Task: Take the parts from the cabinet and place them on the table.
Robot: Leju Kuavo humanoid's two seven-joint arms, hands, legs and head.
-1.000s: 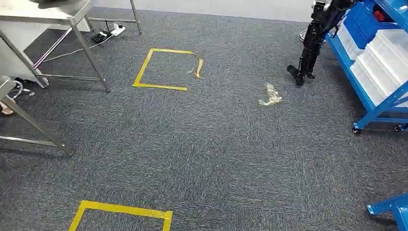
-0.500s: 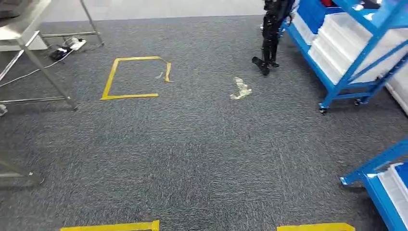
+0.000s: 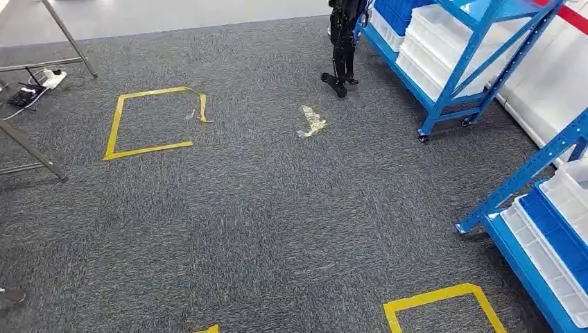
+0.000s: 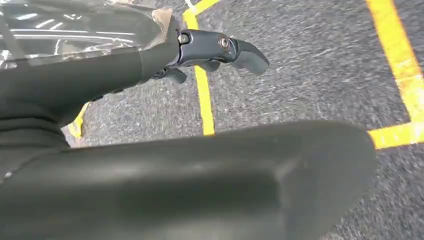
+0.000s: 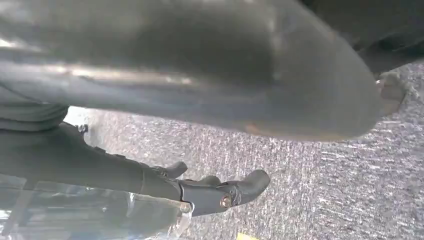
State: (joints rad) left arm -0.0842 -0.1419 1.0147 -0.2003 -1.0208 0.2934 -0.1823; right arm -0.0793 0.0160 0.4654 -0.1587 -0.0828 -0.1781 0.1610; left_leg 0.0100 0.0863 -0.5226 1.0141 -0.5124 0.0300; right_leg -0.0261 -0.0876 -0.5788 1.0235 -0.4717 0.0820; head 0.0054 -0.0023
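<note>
Parts not yet in hand; likely inside the white bins [image 3: 444, 52] and blue bins [image 3: 555, 236] on the blue shelving cart [image 3: 461, 76] ahead right, contents hidden. Best to square up to the cart before reaching, skirting the crumpled plastic scrap [image 3: 311, 121]. Left hand [image 4: 220, 50] and right hand [image 5: 220, 192] hanging, fingers loosely apart, holding nothing
</note>
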